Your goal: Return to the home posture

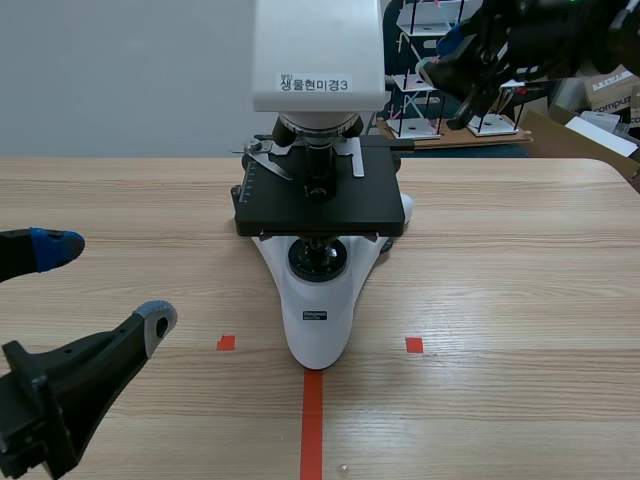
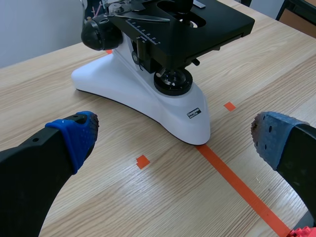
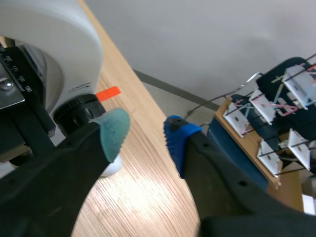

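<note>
Right gripper (image 3: 145,131) raised at 1 o'clock of microscope (image 1: 318,320), fingers slightly apart, empty, nearer arm. Left gripper (image 1: 108,283) low at 8 o'clock, wide apart, empty, well clear.

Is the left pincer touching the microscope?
Apart. The left wrist view shows bare table between the open left pincer and the microscope base.

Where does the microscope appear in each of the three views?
Scene view: the microscope stands mid-table, its white base at the end of the tape line.
Left wrist view: it stands ahead of the open left gripper.
Right wrist view: its white body, a knob and part of the black stage show, beside the right gripper.
Shared landmark: the wooden table.
</note>
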